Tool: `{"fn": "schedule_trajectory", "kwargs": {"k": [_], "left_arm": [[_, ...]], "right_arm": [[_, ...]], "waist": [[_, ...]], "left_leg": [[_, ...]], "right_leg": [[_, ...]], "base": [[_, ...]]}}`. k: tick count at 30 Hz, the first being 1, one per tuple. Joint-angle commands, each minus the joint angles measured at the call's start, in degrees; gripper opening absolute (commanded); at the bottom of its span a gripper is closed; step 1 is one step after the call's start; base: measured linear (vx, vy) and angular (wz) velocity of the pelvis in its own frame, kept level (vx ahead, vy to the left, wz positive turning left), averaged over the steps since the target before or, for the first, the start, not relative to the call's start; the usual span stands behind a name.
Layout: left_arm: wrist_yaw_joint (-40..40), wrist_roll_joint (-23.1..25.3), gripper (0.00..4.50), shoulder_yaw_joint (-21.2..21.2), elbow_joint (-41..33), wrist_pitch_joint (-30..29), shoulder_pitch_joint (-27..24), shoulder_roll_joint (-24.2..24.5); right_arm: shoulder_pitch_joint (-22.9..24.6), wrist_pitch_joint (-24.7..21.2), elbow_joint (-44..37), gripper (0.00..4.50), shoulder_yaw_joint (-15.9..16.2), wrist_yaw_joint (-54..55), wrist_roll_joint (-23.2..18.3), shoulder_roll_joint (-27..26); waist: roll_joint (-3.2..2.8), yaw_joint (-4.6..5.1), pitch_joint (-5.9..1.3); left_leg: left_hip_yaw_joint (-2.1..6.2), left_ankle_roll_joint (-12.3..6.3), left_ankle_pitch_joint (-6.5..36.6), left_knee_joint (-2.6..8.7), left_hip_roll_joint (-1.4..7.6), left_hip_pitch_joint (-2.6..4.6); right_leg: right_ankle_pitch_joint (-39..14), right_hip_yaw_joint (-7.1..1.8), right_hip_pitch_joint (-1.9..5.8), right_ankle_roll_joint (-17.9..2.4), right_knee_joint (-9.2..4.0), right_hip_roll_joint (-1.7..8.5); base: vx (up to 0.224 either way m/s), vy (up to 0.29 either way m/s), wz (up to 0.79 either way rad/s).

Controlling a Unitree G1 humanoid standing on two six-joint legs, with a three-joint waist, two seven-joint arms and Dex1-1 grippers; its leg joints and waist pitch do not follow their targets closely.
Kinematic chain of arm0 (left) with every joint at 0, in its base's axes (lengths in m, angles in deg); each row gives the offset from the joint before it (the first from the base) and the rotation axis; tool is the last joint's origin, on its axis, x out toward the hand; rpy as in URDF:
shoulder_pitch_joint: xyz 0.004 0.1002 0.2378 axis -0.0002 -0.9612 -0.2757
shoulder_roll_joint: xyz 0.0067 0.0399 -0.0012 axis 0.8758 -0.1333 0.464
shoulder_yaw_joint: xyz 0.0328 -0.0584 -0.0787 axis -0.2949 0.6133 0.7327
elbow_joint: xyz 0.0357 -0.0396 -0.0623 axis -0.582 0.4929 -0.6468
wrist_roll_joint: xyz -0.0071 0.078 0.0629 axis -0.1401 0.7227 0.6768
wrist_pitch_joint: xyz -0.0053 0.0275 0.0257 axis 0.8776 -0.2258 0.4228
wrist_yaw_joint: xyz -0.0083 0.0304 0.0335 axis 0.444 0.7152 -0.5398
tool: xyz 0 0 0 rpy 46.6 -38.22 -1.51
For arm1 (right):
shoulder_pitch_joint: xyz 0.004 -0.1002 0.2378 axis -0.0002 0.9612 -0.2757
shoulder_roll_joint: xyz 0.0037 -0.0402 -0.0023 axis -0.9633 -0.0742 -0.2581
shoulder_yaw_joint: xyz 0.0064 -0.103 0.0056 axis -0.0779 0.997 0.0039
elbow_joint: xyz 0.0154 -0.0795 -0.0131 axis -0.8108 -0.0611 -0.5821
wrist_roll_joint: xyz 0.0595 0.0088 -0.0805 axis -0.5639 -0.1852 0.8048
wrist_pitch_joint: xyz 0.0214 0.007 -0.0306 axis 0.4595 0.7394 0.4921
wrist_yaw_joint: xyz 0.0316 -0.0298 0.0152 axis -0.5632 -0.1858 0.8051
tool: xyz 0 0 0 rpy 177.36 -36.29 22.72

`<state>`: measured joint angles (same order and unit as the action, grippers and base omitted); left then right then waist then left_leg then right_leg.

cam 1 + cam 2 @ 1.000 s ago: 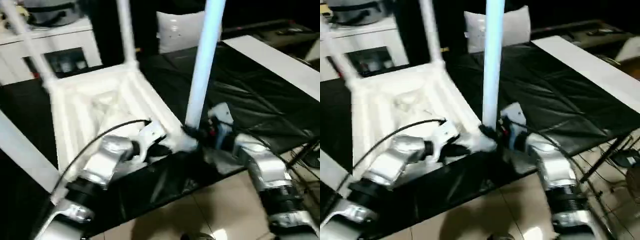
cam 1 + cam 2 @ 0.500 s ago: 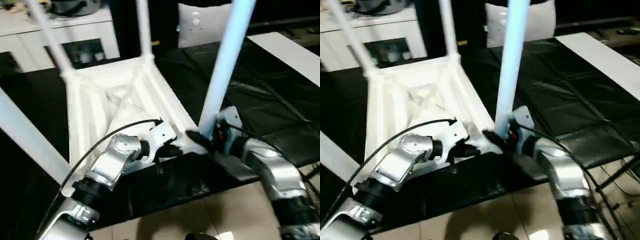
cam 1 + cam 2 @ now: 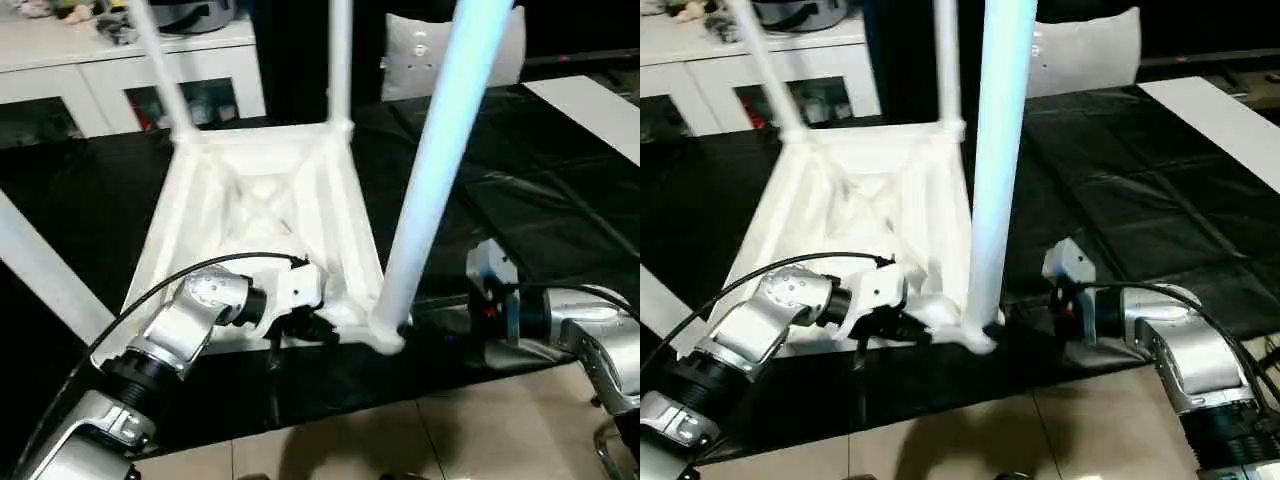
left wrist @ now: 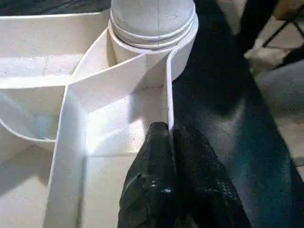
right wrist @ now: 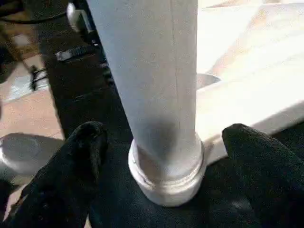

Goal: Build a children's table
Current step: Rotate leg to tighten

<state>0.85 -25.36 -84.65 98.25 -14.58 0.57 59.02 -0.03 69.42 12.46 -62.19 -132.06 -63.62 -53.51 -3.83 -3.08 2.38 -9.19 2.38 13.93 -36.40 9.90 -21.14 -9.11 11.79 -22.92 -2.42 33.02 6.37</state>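
upturned table [image 3: 262,200] on black sheet [image 3: 520,200] w/ white cabinet [image 3: 120,70] behind

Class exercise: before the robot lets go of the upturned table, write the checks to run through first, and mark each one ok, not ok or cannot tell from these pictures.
1. Near leg stands upright in its corner socket: ok.
2. Leg screwed fully home: cannot tell.
3. Right gripper open, fingers clear of the leg: ok.
4. Left gripper shut on the table rim: ok.
5. Two far legs fitted: ok.
6. Fourth leg seated: cannot tell.
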Motion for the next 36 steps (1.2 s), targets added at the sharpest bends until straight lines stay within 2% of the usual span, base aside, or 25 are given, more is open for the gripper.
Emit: {"fn": "schedule_trajectory", "kwargs": {"k": [1,2,4,5,12,14,16,18,21,26,28,30,33,34,35,36], "left_arm": [[4.66,-1.09,0.0,-2.39,-0.72,1.81,1.63,0.35],[6.72,-1.52,0.0,-3.25,-1.14,1.94,1.8,0.78],[8.17,-1.85,0.0,-3.81,-1.38,2.12,1.97,0.95],[8.79,-1.86,0.0,-3.94,-1.33,2.26,2.08,0.85],[9.98,-1.87,0.0,-4.37,-0.05,3.13,3.01,0.27],[10.0,-1.99,0.0,-4.45,0.22,3.28,3.25,0.26],[10.13,-2.02,0.0,-4.44,0.3,3.29,3.32,0.3],[10.17,-2.02,0.0,-4.42,0.3,3.24,3.32,0.31],[10.12,-2.0,0.0,-4.34,0.37,3.13,3.25,0.33],[9.77,-3.06,0.0,-3.64,0.41,2.39,2.79,0.0],[8.56,-4.59,0.0,-2.45,-0.62,0.81,1.63,-0.58],[7.75,-4.88,0.0,-2.04,-1.11,0.07,1.16,-0.78],[3.79,-4.61,0.0,-0.86,-2.54,-2.96,0.02,-1.51],[1.52,-4.3,0.0,-0.27,-3.35,-5.04,-0.45,-1.99],[1.52,-4.3,0.0,-0.27,-3.35,-5.04,-0.45,-1.99],[-1.74,-4.02,0.0,0.79,-3.71,-6.66,-0.73,-3.19]], "right_arm": [[-0.88,0.58,-0.64,3.92,0.77,-2.3,-0.87,0.93],[-1.55,0.23,0.02,3.92,1.21,-3.42,-1.23,0.75],[-2.17,-0.03,0.66,3.89,1.6,-4.18,-1.29,0.59],[-2.43,-0.32,0.98,3.64,2.07,-5.15,-1.44,0.71],[-3.38,0.21,2.58,3.06,3.3,-8.07,-2.01,0.03],[-3.63,0.01,2.87,3.03,3.75,-8.65,-2.22,-0.43],[-3.76,-0.48,2.99,2.72,4.18,-9.26,-2.62,-0.6],[-3.78,-0.61,3.05,2.72,4.31,-9.48,-2.73,-0.64],[-3.75,-0.72,3.33,2.39,4.32,-9.78,-2.92,-0.76],[-3.13,-2.16,2.88,2.09,3.8,-10.55,-4.46,-1.17],[-2.38,-3.24,2.08,2.08,3.04,-8.38,-5.07,-2.05],[-2.33,-3.73,2.15,2.07,2.6,-6.22,-4.73,-2.76],[-2.78,-3.49,3.23,2.06,1.93,3.51,-0.49,-5.46],[-3.34,-3.55,3.85,2.06,1.9,9.15,1.94,-7.66],[-3.34,-3.55,3.85,2.05,1.9,9.15,1.94,-7.66],[-3.9,-4.32,4.36,2.04,1.56,13.67,3.25,-9.73]], "waist": [[1.3,0.04,-3.91],[1.68,-0.01,-3.91],[1.63,-0.28,-3.88],[1.56,-0.37,-3.89],[1.63,-1.07,-3.95],[1.64,-1.23,-3.98],[1.63,-1.29,-4.01],[1.59,-1.49,-4.07],[1.65,-1.65,-4.14],[1.72,-1.67,-4.04],[1.45,-1.62,-4.09],[1.55,-1.5,-4.04],[1.41,-1.01,-3.78],[1.33,-0.26,-3.65],[1.38,0.08,-3.58],[1.08,0.92,-3.44]], "left_leg": [[1.45,-6.71,2.62,4.39,4.27,0.09],[1.41,-6.7,2.41,4.39,4.36,0.12],[1.31,-6.57,2.35,4.39,4.25,0.05],[1.33,-6.46,2.33,4.41,4.31,0.15],[1.13,-5.98,2.53,4.37,4.23,0.18],[1.1,-5.74,2.63,4.34,4.14,0.17],[1.11,-5.56,2.54,4.37,4.22,0.26],[1.12,-5.6,2.07,4.35,4.28,0.27],[1.2,-5.81,1.11,4.33,4.46,0.2],[1.04,-5.49,2.03,4.35,4.25,0.23],[1.15,-5.27,1.88,4.35,4.38,0.24],[1.15,-5.19,2.12,4.41,4.39,0.18],[1.07,-3.93,3.77,4.55,4.06,0.28],[1.11,-2.65,5.38,4.61,3.73,0.23],[1.16,-2.37,5.78,4.67,3.66,0.29],[1.25,-1.91,6.89,4.66,3.47,0.07]], "right_leg": [[-16.02,-5.09,3.75,-4.48,-3.94,4.31],[-15.85,-5.16,3.72,-4.53,-3.9,4.35],[-16.41,-5.16,3.75,-4.7,-3.85,4.41],[-16.5,-5.17,3.72,-4.78,-3.87,4.45],[-16.94,-5.2,3.77,-4.51,-4.02,4.41],[-17.69,-5.13,3.83,-4.18,-4.1,4.41],[-17.71,-5.11,3.73,-4.02,-4.11,4.33],[-17.21,-5.12,3.75,-4.12,-4.0,4.34],[-15.68,-5.22,3.75,-4.52,-3.66,4.4],[-17.72,-5.14,3.8,-4.02,-4.03,4.4],[-17.08,-5.14,3.8,-4.06,-3.95,4.37],[-17.1,-5.1,3.81,-4.05,-3.99,4.39],[-19.84,-4.89,3.73,-3.38,-4.53,4.23],[-22.87,-4.62,3.84,-2.1,-5.0,4.16],[-23.54,-4.53,3.78,-1.82,-5.16,4.13],[-25.13,-4.29,3.92,-1.24,-5.37,4.11]], "base": [[0.0,0.0,0.0],[0.0,0.0,0.0],[0.0,0.0,0.0],[0.0,0.0,0.0],[0.0,0.0,0.0],[0.0,0.0,0.0],[0.0,0.0,0.0],[0.0,0.0,0.0],[0.0,0.0,0.0],[0.0,0.0,0.0],[0.0,0.0,0.0],[0.0,0.0,0.0],[0.0,0.0,0.0],[0.0,0.0,0.0],[0.0,0.0,0.0],[0.0,0.0,0.0]]}}
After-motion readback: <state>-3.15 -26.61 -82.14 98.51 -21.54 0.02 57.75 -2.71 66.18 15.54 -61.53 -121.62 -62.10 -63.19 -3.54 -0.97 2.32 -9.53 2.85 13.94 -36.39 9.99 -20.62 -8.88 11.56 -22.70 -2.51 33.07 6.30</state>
